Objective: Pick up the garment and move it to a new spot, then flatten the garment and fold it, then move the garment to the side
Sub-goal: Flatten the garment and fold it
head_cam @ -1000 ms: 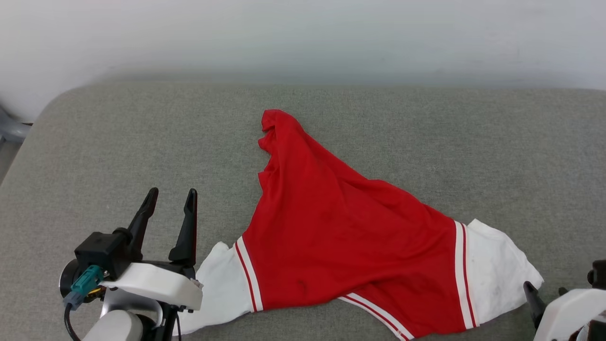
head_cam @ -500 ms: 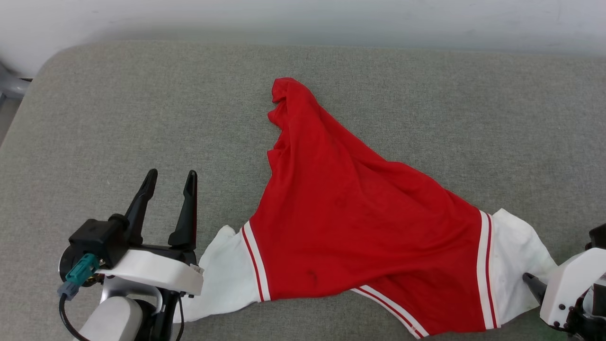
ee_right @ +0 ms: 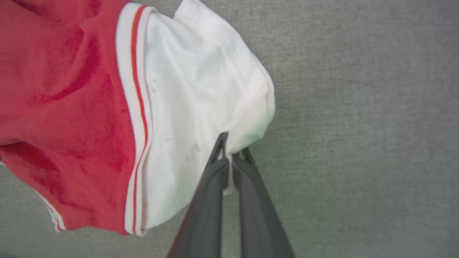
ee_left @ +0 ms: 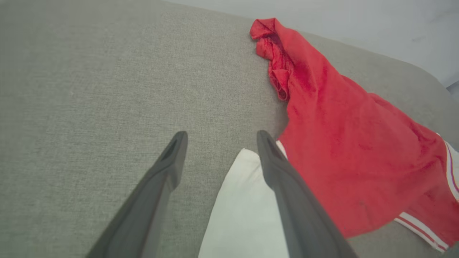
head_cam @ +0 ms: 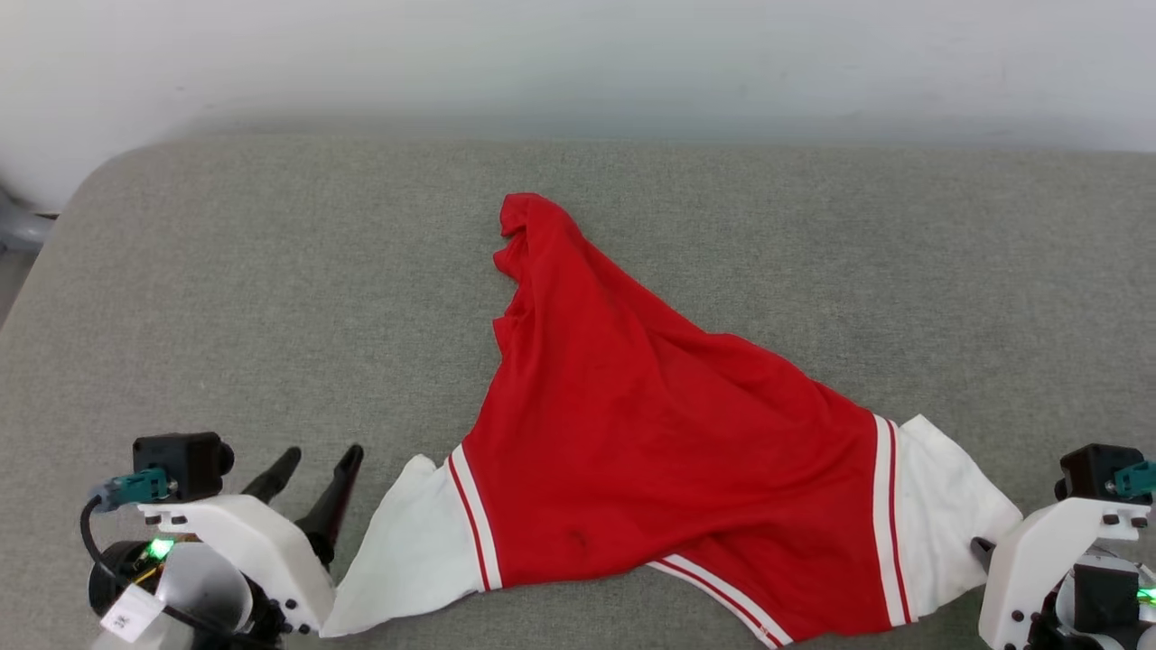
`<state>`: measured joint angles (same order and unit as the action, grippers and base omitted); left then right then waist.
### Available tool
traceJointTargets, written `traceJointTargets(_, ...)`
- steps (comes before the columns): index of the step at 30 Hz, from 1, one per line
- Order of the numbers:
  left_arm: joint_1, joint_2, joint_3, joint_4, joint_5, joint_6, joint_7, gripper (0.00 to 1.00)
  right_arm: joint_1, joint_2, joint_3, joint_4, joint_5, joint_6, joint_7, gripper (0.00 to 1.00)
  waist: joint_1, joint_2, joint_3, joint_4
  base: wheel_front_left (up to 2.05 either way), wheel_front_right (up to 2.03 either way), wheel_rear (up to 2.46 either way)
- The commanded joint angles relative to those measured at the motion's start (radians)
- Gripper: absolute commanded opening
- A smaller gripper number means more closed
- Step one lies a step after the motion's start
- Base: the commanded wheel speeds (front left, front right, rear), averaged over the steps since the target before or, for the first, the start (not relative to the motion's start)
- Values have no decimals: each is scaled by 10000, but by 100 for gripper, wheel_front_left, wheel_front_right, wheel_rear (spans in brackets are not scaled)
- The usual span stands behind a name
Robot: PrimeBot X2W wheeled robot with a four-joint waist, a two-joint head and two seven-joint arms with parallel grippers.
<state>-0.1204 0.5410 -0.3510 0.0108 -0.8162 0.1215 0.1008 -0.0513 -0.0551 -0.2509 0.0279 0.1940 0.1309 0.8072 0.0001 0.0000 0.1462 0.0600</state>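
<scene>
The garment (head_cam: 650,451) lies spread on a grey padded surface, a red body with a white sleeve at each end and red-and-white stripe trim. Its far red corner is bunched. My left gripper (head_cam: 321,456) hovers open at the lower left, just beside the left white sleeve (ee_left: 244,200). In the left wrist view that sleeve's tip lies between the spread fingers of my left gripper (ee_left: 221,138), under the right one. My right gripper (ee_right: 231,152) is shut on the edge of the right white sleeve (ee_right: 200,89), with cloth pinched between its fingertips. In the head view my right gripper (head_cam: 980,547) sits at the sleeve's outer edge.
The grey padded surface (head_cam: 226,298) reaches a pale wall (head_cam: 578,54) at the back and rounds off at its far left corner. A grey object (head_cam: 13,235) sits beyond that corner. Bare cushion lies left of the garment and behind it.
My right gripper has closed on the right sleeve's edge. My left gripper has dropped lower and nearer the left sleeve, staying open. The head camera's view has shifted.
</scene>
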Motion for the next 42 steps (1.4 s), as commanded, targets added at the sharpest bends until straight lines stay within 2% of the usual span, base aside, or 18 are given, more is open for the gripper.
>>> traceJointTargets(1,170,273,-52,-122,-277,8,690,100,187,36,143,-167,53,-3,-4,0,-1,0,-171,-157,0,0,0)
traceJointTargets(8,794,923,-298,-458,-1499,211,3110,100,412,54,499,-624,251,-3,-94,0,-1,0,-125,-472,0,0,0)
traceJointTargets(14,926,933,-601,172,-1906,250,3993,100,405,57,678,-600,486,-3,-268,0,-1,0,236,-663,0,0,0)
traceJointTargets(18,767,690,-1037,932,-2015,29,4475,100,302,57,748,-510,596,-3,-382,0,-1,0,417,-738,0,0,0)
traceJointTargets(19,746,557,-1165,1167,-2120,-60,4635,88,261,57,755,-493,597,-3,-422,0,-1,0,446,-760,0,0,0)
traceJointTargets(20,737,413,-1325,1367,-2198,-175,4810,57,225,57,764,-472,612,-3,-447,0,-1,0,462,-776,0,0,0)
traceJointTargets(21,725,286,-1428,1501,-2266,-287,4883,4,206,57,770,-447,603,-3,-471,0,-1,0,471,-791,0,0,0)
traceJointTargets(22,696,164,-1504,1614,-2351,-360,4957,0,189,57,758,-426,630,-3,-542,0,-1,0,468,-800,0,0,0)
traceJointTargets(24,556,52,-1532,1701,-2276,-483,4778,0,132,56,713,-436,583,-3,-698,0,-1,0,426,-793,0,0,0)
traceJointTargets(27,272,199,-1375,1755,-2013,-608,4362,0,56,57,614,-461,468,-3,-1063,0,-1,0,298,-742,0,0,0)
traceJointTargets(32,-36,476,-1096,1352,-1600,-524,3752,0,-170,55,447,-541,314,-3,-1844,0,-1,0,73,-635,0,0,0)
traceJointTargets(36,-414,797,-772,843,-1037,-374,3098,0,-530,56,309,-569,169,-3,-2678,0,-1,0,-137,-540,0,0,0)
traceJointTargets(42,-1673,836,-202,328,-121,52,1868,0,-1605,53,356,-617,-339,-3,-3479,0,-1,0,-280,-482,0,0,0)
